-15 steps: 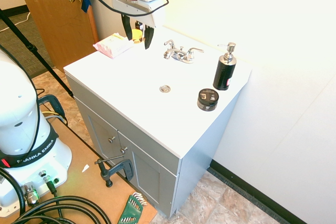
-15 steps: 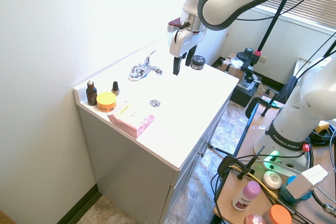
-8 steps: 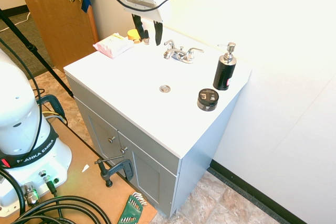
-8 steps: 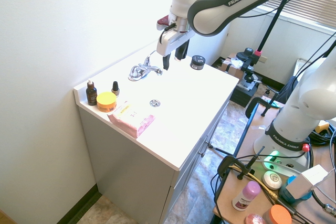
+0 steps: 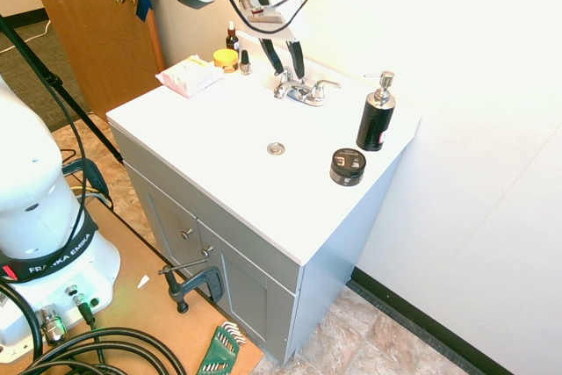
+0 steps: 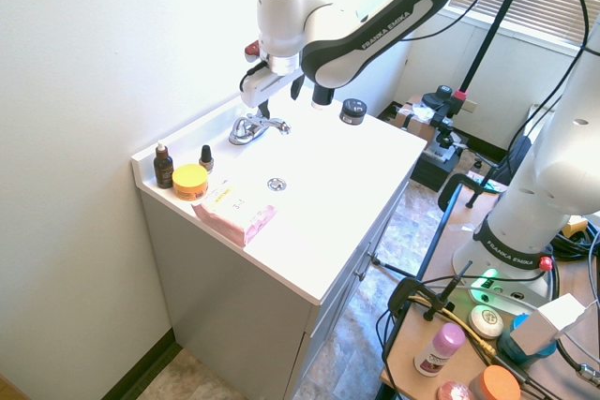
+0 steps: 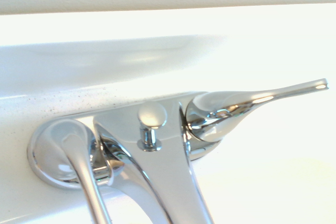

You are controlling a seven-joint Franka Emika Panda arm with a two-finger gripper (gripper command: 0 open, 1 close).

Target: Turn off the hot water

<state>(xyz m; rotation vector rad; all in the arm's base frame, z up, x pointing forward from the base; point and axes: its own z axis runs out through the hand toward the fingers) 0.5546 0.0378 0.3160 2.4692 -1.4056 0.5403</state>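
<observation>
First exterior view: gripper (image 5: 284,61), 2 fingers parted around nothing visible, hangs at the faucet (image 5: 300,91). The sink drain (image 5: 276,148) lies before the faucet. Approach looks nearly done; turning a handle remains.

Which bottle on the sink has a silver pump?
The big black bottle, standing near the black jar. The small bottle has a black cap, and the dark brown bottle has a pale tip.

"franka emika" stands on the arm (image 6: 352,44) (pale letters on black) and its base (image 6: 511,248).
</observation>
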